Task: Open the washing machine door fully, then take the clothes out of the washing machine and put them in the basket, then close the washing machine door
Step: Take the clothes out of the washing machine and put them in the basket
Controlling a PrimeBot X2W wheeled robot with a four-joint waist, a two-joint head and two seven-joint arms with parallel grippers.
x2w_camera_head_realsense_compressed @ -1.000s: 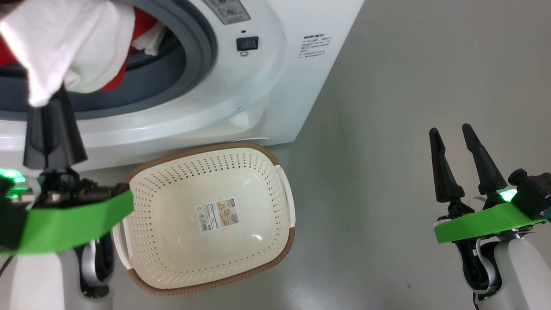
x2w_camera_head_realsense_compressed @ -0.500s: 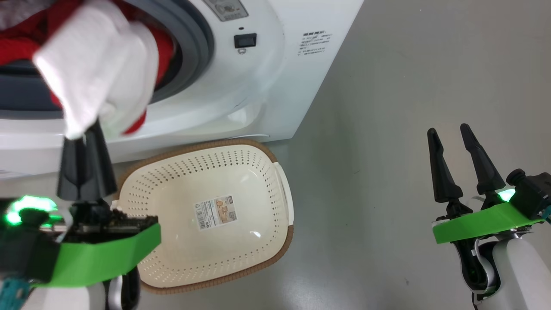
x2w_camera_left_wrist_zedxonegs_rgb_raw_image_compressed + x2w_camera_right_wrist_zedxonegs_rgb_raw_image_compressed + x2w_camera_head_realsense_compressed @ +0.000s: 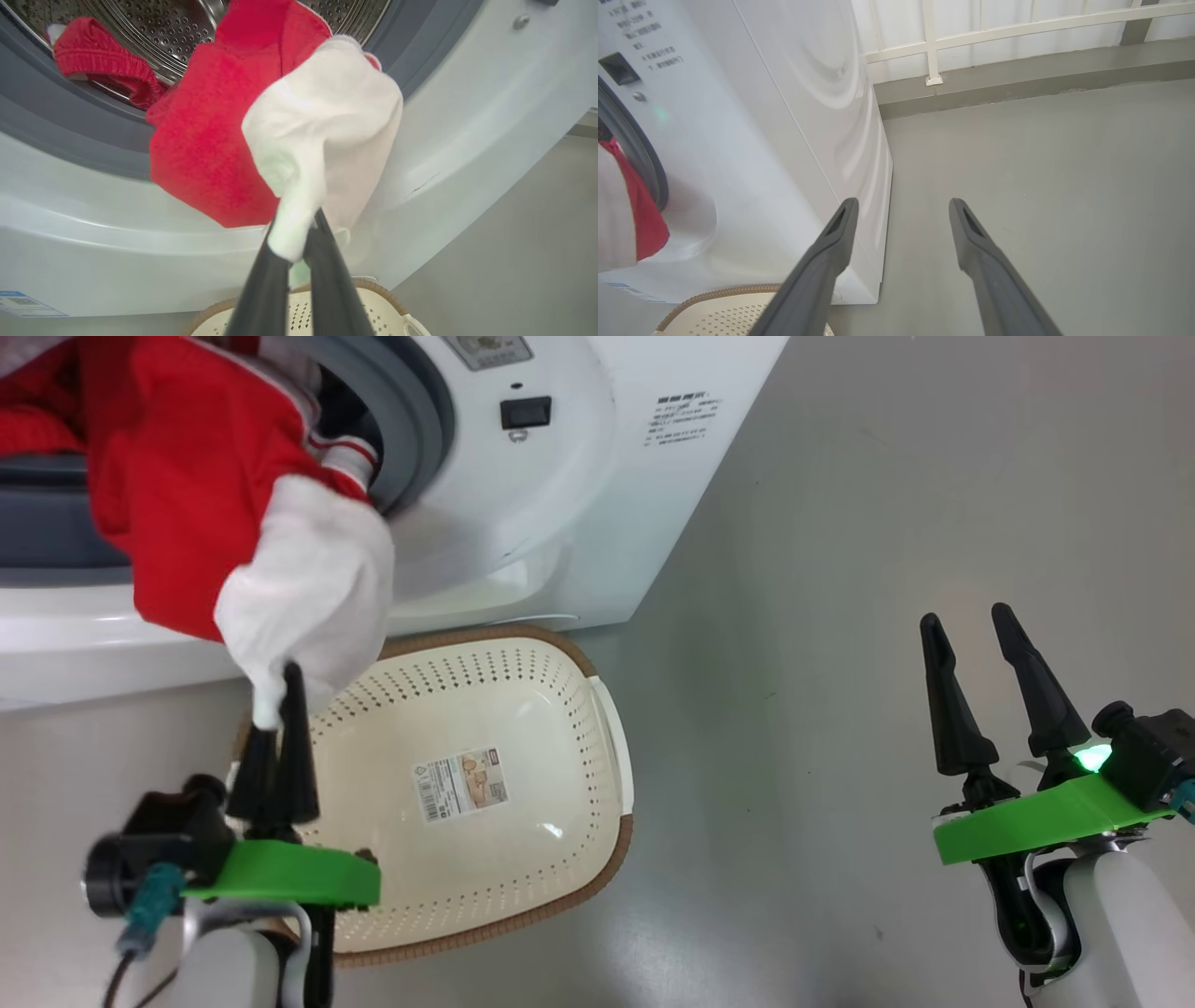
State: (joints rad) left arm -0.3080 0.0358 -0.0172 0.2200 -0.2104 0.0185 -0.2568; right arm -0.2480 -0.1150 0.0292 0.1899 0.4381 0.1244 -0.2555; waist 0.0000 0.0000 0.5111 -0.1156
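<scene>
Left pincer (image 3: 278, 705) apparently clamped tight, right pincer (image 3: 964, 614) spread.

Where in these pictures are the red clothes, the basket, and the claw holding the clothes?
the clothes (image 3: 177, 495), head view, on the red fabric.
the basket (image 3: 560, 747), head view, on its perforated inner wall.
left gripper (image 3: 278, 705), head view, between its fingertips, where they pinch the white fabric.

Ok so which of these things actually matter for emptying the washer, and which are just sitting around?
Part of the job:
- clothes, pinched by the left fingers
- washing machine
- basket, no clothes in it yet

Just there:
- right fingers, open, holding nothing
- railing
- floor
</scene>
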